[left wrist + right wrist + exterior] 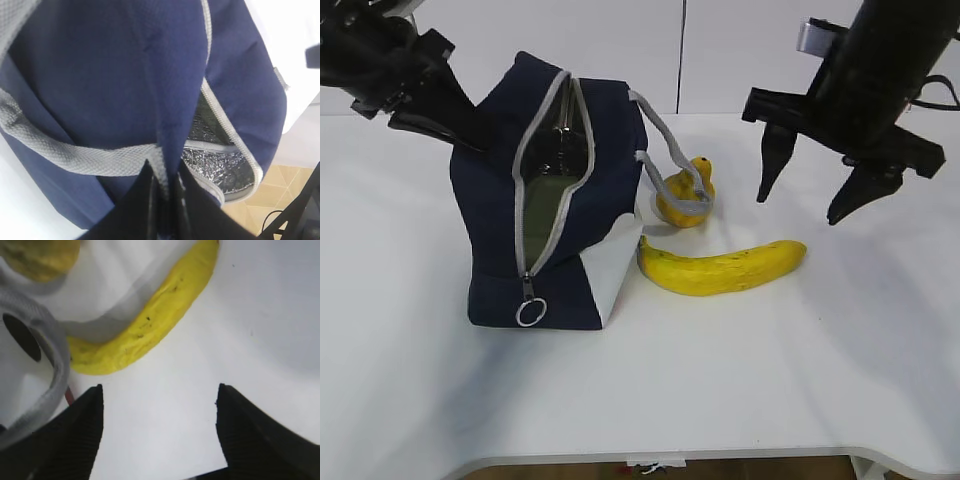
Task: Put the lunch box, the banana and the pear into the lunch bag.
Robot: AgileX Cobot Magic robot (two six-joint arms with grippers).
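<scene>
The lunch bag [560, 190] stands upright on the white surface [740, 380], left of centre, its grey zipper [542, 180] undone so the mouth gapes toward the camera, with the ring pull [530, 312] hanging at the bottom end. Inside, the exterior view shows a pale green panel [545, 215] low in the opening, possibly the lunch box lid, though that cannot be confirmed; the left wrist view shows only silver foil lining [220, 165]. One grey handle [665, 150] arcs out from the bag toward 3 o'clock and drapes over the pear [686, 195], which sits just beside the bag's far right corner. The banana [725, 268] lies on the surface at about 5 o'clock from the pear, its left tip close to the bag's white corner panel [612, 275].

The left claw [162, 192] is at the bag's 10 o'clock side, its fingers pinched together on a fold of the navy fabric beside the other webbing handle [75, 155]. The right claw [810, 195] hangs in the air at 2 o'clock from the banana, its fingers spread wide apart and holding nothing.
</scene>
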